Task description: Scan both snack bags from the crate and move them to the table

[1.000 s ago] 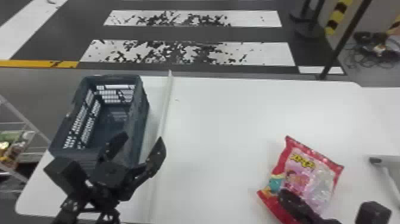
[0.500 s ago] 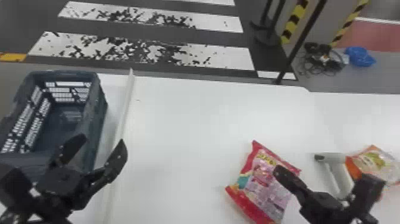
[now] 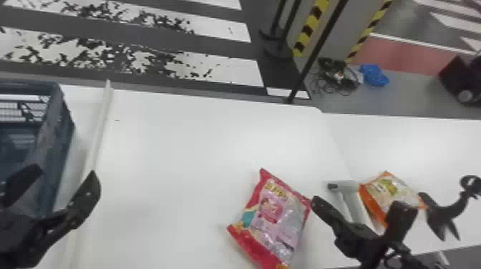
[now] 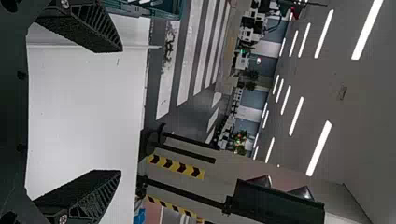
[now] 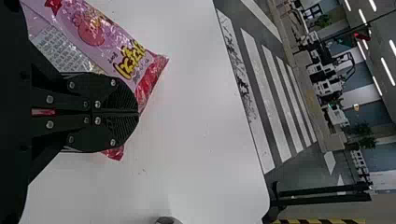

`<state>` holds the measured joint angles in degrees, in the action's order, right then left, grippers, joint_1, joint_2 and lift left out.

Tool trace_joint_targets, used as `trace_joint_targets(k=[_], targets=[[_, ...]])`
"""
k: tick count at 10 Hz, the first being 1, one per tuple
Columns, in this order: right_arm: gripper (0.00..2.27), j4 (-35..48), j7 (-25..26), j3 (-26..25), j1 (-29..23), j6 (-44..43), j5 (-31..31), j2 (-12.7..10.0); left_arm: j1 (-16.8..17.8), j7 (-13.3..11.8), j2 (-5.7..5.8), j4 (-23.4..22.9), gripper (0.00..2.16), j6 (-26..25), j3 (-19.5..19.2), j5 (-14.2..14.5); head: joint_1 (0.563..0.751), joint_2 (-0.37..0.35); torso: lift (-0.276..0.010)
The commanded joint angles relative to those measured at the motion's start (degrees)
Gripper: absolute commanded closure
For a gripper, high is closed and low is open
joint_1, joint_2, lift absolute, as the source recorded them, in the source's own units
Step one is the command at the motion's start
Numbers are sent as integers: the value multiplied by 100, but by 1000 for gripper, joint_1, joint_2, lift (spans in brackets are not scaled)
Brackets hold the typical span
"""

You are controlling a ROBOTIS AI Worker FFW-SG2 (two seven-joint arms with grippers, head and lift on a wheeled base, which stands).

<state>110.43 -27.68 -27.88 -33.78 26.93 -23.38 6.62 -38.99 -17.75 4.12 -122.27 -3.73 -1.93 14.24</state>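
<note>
My left gripper [image 3: 67, 172] is over the table's left part beside the dark blue crate [image 3: 64, 125], its fingers spread around nothing. In the left wrist view the left gripper [image 4: 120, 111] has white tabletop between its fingers. The right gripper [image 3: 316, 201] is shut, its tips by the right corner of the red-and-pink snack bag [image 3: 273, 221], which lies on the white table [image 3: 186, 150]. From the right wrist, the right gripper [image 5: 138, 113] overlaps the pink bag [image 5: 100, 35], its closed fingers in front. An orange snack bag [image 3: 388, 189] lies right of the grey scanner [image 3: 349, 186].
A pale strip [image 3: 98, 132] runs along the table beside the crate. At the far right stands a black object with a curved neck [image 3: 445, 211]. A dark pole [image 3: 315, 53] rises behind the table's far edge.
The head view has turned right, bringing the orange bag and more of the right side into sight. Relative to the pink bag, the right gripper has shifted from over it to its right corner.
</note>
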Motion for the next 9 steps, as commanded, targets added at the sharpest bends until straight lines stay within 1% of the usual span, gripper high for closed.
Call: trace_joint_targets(k=[1,3,4,6,8,9], targets=[[2037,-163,0,-94,3,-148,35,41,5,0,10,19,66,25,0,0,695,-315,-87],[2037,-365,-9,-147,3,-288,167,76,5,0,19,28,66,43,0,0,695,-350,-87],[2037,-488,-9,-138,-6,-411,211,85,5,-18,36,37,66,60,0,9,695,-350,-87],[2037,-804,0,64,38,-622,387,120,-4,-44,54,45,66,131,0,53,695,-350,-87],[2037,-962,17,275,99,-763,527,120,-4,-114,45,54,66,148,0,70,695,-350,-87],[2037,-997,70,354,126,-816,563,120,-4,-123,63,54,66,148,8,88,695,-350,-87]])
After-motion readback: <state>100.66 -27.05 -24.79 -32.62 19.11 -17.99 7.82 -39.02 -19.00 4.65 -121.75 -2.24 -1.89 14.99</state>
